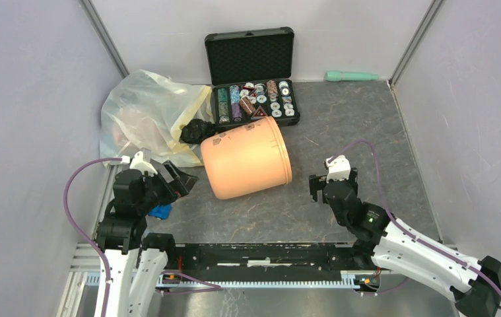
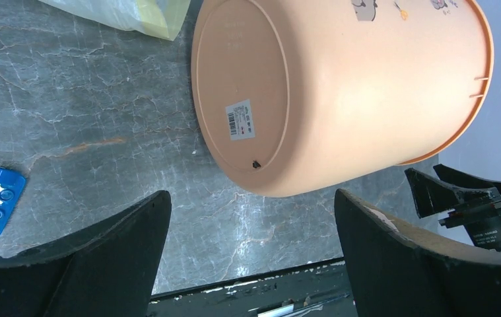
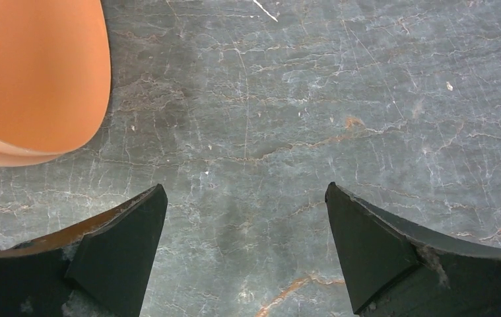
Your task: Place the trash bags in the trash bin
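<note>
Bin (image 1: 246, 158): lies on its side on the table (image 1: 353, 132), base turned to the left arm's side, rimmed mouth to the right arm's side
Bin base: the left wrist view looks at it and shows a white barcode sticker (image 2: 239, 120) there
Black bag (image 1: 197, 131): crumpled on the table just beside the far edge of the bin's base, outside the bin; whether it touches the bin cannot be told
Clear bag (image 1: 143, 112): left of the bin, beyond the black bag
Case (image 1: 253, 79): open, behind the bin, rows of chips in its tray
Left gripper (image 1: 180, 178): near the bin's base, fingers spread wide, nothing between them
Right gripper (image 1: 320, 185): near the bin's mouth, apart from the rim, fingers spread, nothing held
Blue piece (image 1: 160, 211): on the table on the near side of the bin, by the left gripper
Teal stick (image 1: 352, 76): at the back wall, well apart from the bin
</note>
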### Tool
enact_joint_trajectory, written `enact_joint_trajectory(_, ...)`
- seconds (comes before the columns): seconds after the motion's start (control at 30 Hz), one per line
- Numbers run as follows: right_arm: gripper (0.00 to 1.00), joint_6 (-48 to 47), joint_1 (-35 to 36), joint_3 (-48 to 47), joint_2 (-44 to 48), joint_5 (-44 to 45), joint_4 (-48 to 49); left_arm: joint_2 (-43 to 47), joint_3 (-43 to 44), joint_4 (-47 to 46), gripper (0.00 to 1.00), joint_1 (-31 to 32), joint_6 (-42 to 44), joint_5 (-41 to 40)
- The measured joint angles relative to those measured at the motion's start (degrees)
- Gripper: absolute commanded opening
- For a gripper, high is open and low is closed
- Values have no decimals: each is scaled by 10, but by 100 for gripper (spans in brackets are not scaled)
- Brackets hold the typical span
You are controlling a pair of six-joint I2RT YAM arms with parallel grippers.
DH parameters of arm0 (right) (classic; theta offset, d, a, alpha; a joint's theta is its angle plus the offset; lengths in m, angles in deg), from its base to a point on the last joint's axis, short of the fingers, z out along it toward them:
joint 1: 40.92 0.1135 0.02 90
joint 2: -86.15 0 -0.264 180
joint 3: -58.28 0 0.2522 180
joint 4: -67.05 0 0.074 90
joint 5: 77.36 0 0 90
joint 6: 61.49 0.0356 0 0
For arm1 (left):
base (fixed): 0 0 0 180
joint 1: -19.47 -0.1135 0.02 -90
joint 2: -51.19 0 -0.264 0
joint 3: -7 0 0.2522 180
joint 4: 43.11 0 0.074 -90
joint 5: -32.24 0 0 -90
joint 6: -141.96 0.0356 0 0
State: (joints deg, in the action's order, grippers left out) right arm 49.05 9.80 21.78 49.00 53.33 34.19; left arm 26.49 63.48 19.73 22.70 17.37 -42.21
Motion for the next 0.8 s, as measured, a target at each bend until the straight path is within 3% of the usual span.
enact_joint_trajectory(0.53,98,-51,0,0,67,-99,26,2,-3,-1,100,0,0,0)
enact_joint_trajectory(0.8,98,-100,-2,-2,94,-219,55,1,-8,-20,100,0,0,16)
